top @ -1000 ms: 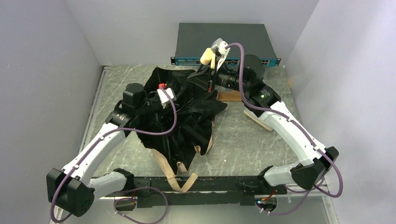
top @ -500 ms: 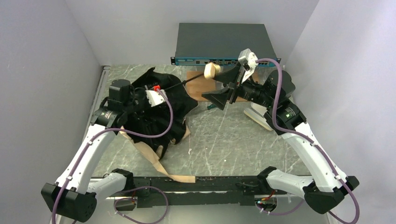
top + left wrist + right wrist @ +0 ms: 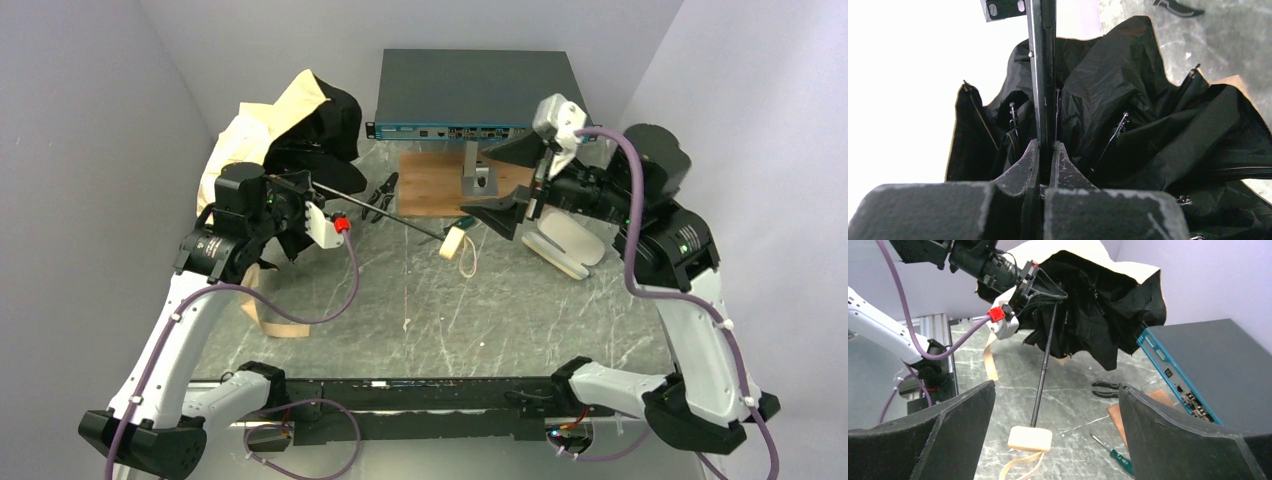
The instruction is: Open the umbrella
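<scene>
Umbrella [image 3: 272,125] is half open: the left gripper [image 3: 1047,150] clamps its extended shaft [image 3: 390,212], holding the slack canopy [image 3: 1098,300] up at far left, the handle [image 3: 453,242] hangs in the air above mid-table [image 3: 520,310] before the right gripper [image 3: 505,183], whose jaws gape empty, and spreading the canopy taut remains.

Umbrella [image 3: 300,115] partly behind left arm [image 3: 175,325]

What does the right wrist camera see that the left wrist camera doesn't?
Only the right wrist view shows the beige handle, a green screwdriver and the grey box. Only the left wrist view shows the thin metal ribs up close. Both show the left gripper clamped on the umbrella by its black shaft, plus the black lining.
</scene>
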You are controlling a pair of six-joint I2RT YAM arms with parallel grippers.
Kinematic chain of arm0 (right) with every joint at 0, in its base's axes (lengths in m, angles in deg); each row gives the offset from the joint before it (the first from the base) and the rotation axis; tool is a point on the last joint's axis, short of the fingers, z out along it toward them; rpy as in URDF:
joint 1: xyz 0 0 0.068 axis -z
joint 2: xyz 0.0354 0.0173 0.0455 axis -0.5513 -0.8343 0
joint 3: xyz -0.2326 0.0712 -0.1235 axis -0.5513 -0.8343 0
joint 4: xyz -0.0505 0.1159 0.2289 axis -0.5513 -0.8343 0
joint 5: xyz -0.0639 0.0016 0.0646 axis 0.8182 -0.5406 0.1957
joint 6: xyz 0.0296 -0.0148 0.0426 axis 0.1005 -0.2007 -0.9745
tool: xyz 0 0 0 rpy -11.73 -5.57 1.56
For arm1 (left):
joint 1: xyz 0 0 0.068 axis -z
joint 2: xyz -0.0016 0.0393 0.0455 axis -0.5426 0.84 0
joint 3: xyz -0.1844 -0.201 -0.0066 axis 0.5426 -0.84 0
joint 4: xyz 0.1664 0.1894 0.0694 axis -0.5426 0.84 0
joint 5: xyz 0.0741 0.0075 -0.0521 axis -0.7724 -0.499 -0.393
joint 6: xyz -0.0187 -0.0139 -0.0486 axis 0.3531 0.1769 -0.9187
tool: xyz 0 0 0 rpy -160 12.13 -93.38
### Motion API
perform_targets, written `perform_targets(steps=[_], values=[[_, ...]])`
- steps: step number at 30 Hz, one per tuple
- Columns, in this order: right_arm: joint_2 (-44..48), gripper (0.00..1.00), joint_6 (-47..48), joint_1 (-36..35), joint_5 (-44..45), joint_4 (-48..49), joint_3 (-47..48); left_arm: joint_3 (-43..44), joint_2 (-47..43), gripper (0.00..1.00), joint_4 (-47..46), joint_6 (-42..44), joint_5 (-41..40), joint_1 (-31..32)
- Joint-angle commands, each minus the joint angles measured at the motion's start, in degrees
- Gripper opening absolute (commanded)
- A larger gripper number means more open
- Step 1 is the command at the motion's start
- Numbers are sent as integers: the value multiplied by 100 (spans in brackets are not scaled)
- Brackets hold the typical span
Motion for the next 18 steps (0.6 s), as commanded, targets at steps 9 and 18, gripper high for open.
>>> perform_targets(steps=[9, 18], values=[[-2246, 92, 586, -1589, 888, -1343, 686, -34, -227, 0, -471, 1774, -505, -28], [-2839, 74, 845, -1704, 1286, -1378, 225, -119, -221, 0, -724, 1893, -694, -28]])
